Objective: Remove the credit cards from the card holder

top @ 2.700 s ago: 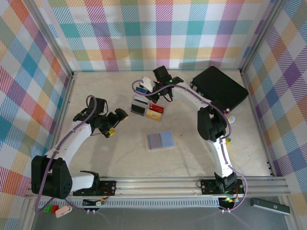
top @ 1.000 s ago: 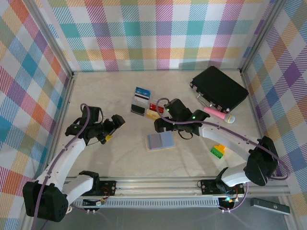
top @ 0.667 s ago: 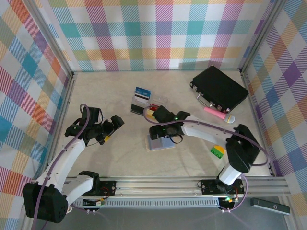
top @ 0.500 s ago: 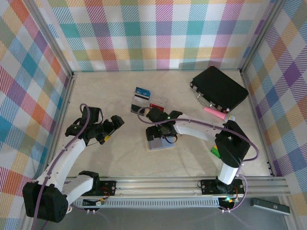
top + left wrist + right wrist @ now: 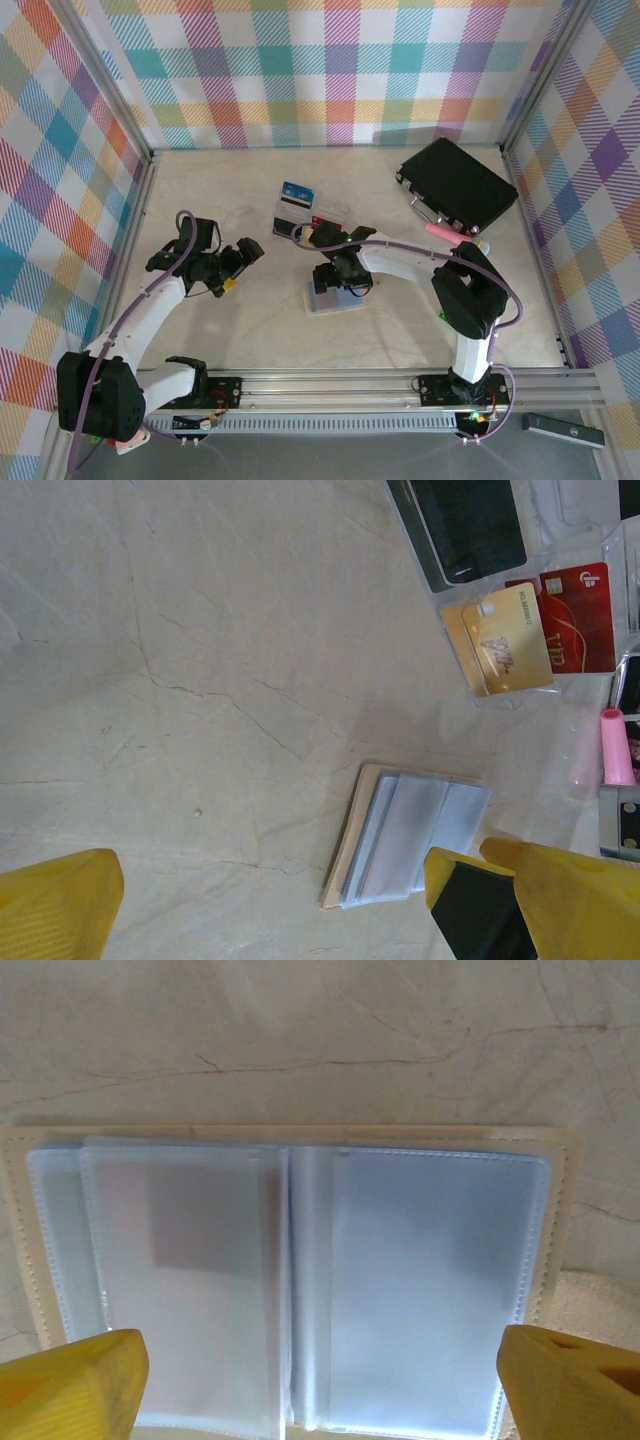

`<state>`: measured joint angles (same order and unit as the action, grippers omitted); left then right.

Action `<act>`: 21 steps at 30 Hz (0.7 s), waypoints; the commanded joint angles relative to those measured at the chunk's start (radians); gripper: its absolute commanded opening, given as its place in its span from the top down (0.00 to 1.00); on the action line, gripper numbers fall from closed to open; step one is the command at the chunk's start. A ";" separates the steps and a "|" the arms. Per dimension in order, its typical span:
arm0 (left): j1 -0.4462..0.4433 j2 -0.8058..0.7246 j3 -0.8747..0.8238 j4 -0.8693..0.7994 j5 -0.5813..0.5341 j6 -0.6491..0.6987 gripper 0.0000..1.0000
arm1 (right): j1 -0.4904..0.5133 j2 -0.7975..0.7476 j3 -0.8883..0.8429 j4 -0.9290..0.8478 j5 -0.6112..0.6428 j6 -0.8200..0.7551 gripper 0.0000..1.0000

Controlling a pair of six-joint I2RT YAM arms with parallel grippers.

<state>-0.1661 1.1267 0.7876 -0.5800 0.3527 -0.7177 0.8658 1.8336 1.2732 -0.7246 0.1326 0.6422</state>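
Two clear sleeves of the holder (image 5: 300, 1280) lie spread open right under my right gripper (image 5: 320, 1388), flat on the table (image 5: 300, 1030). Its long axis runs from one of my yellow fingertips to the other, and the fold crosses midway between them. My jaws stand wide, spanning only a bit over half the holder's length, and they grip nothing. A grey patch shows through the left sleeve; I cannot tell whether that is a card. Since I straddle the long way, I judge I must narrow onto one sleeve, or turn, before I can pinch anything out. My left gripper (image 5: 243, 257) hangs well apart to the left, also fully open and empty, so the right arm is clearly the nearer one. A gold card (image 5: 497, 640) lies away from the holder beside a red card (image 5: 578, 615).
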 commanded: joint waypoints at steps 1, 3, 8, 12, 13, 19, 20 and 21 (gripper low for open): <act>0.011 0.008 0.004 0.038 0.035 -0.017 0.00 | 0.004 -0.013 -0.003 -0.007 -0.044 -0.015 0.09; 0.008 0.014 0.002 0.047 0.041 -0.020 0.00 | 0.005 -0.004 0.002 -0.009 -0.045 -0.018 0.09; -0.003 0.027 0.002 0.051 0.051 -0.022 0.00 | 0.004 0.024 0.025 -0.014 -0.055 -0.028 0.09; -0.015 0.031 -0.001 0.054 0.054 -0.024 0.00 | 0.004 0.045 0.033 -0.021 -0.055 -0.029 0.09; -0.019 0.034 -0.002 0.056 0.055 -0.025 0.00 | 0.004 0.052 0.034 -0.022 -0.057 -0.033 0.09; -0.047 0.056 0.005 0.066 0.049 -0.031 0.00 | 0.004 0.088 0.046 -0.035 -0.073 -0.047 0.10; -0.051 0.059 0.006 0.067 0.047 -0.032 0.00 | 0.005 0.090 0.045 -0.035 -0.076 -0.049 0.10; -0.057 0.063 0.007 0.070 0.045 -0.034 0.00 | 0.005 0.094 0.043 -0.035 -0.076 -0.048 0.10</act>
<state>-0.2081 1.1824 0.7876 -0.5236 0.3836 -0.7414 0.8650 1.9045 1.2957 -0.7338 0.0799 0.6121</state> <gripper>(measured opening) 0.997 0.905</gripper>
